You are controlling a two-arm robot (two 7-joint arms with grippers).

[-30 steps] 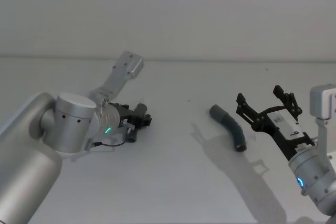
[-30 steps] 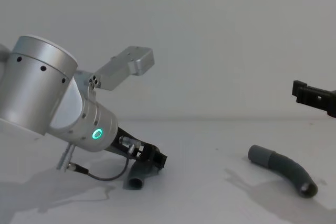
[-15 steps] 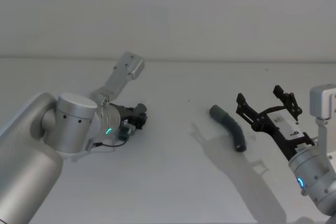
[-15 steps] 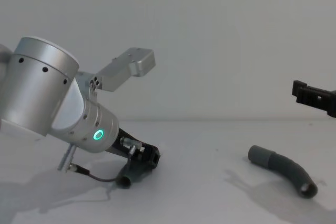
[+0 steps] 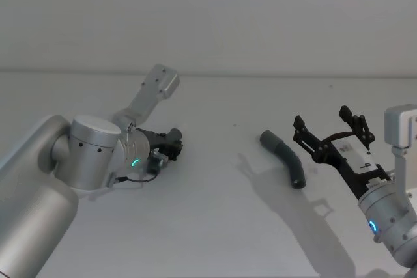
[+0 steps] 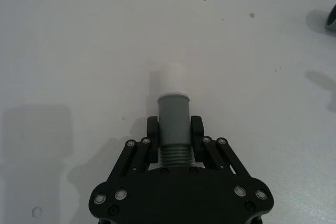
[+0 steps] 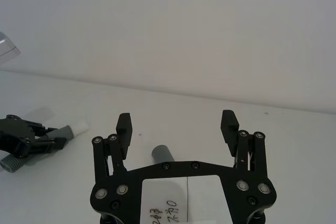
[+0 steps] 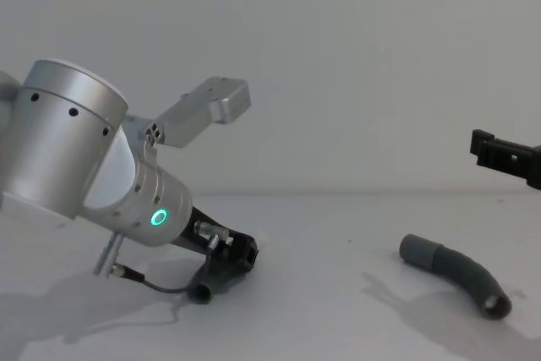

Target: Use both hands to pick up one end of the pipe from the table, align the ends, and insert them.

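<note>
The short pipe piece sits between the fingers of my left gripper, which is shut on its smooth grey cuff. The front of its grey cuff and pale tip stick out forward just above the white table. This gripper is low at the left, and the piece's other end points down at the table. The longer pipe piece lies curved on the table at the right. My right gripper hovers open just right of it and above it. In the right wrist view its cuff shows between the spread fingers.
My left arm's silver elbow link rises behind the left gripper, and a thin cable loops under the wrist. A pale grey wall stands behind the table's far edge. A white label lies on the right gripper's palm.
My left gripper has closed on the short pipe piece and turned it a little. The right gripper and the longer piece have not moved.
</note>
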